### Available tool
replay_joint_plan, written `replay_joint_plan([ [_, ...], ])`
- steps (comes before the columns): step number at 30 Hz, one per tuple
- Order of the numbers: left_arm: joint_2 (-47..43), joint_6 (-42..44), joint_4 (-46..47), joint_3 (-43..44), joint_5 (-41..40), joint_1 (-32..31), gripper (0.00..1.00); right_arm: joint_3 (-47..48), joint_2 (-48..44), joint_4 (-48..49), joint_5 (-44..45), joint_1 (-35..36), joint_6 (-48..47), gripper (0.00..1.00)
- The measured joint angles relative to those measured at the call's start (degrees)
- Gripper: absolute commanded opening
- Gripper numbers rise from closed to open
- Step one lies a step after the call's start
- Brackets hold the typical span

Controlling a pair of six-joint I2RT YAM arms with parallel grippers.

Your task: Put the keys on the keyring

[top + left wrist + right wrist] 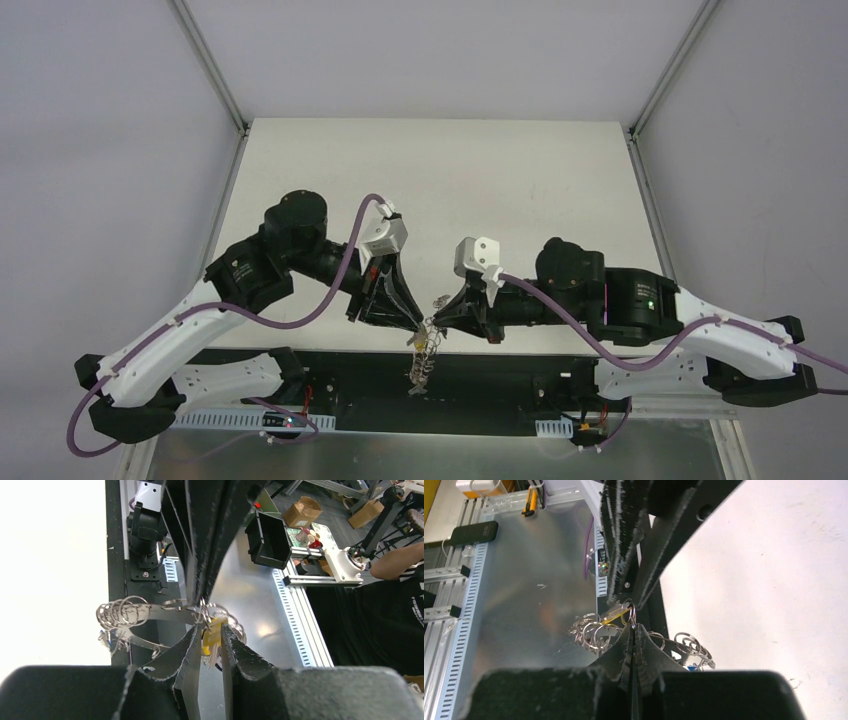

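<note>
Left tool (210, 628): slightly open at the yellow key (212, 639). The yellow head is loose at the gap between its two fingertips.
Right tool (632, 626): fingers pressed flat together with no gap, nipping the wire band of the keyring (150, 612) at the very tips.
Keyring: off the table (520, 190), held in the air where the two tool tips meet. In the top view it dangles below them, over the black base plate (340, 385) at the near edge. Small loops bunch out to both sides of the right tool's tips.
Key vs ring: the yellow head sits right against the loops at the left tool's tips. Can't tell if it is threaded on.
Tool spacing: nose to nose and almost touching, left tool coming in from the left, right tool from the right.
In the way: each tool fills the centre of the other's wrist view. The loop cluster and finger edges hide the actual contact point.
Cables: purple cables (300, 318) run along both arms, well back from the tips.
Beyond left tool: slotted aluminium rail (300, 620), black bin (270, 540), cardboard box (302, 511), person in a black shirt (380, 625).
Beyond right tool: shiny metal plate (524, 590), flat black device (474, 532), yellow-handled item (530, 502), all off the table.
</note>
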Motion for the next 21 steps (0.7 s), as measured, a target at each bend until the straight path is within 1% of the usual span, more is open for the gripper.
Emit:
replay_joint_plan([
  [8,-1.3,1.1,0.2,0.0,-1.7,0.0,0.21,-1.1,-2.5,3.5,2.5,0.2,0.3,0.0],
  [21,-0.3,2.0,0.1,0.3,-4.3,0.0,0.25,-1.2,-2.6,3.7,3.1,0.2,0.3,0.0],
])
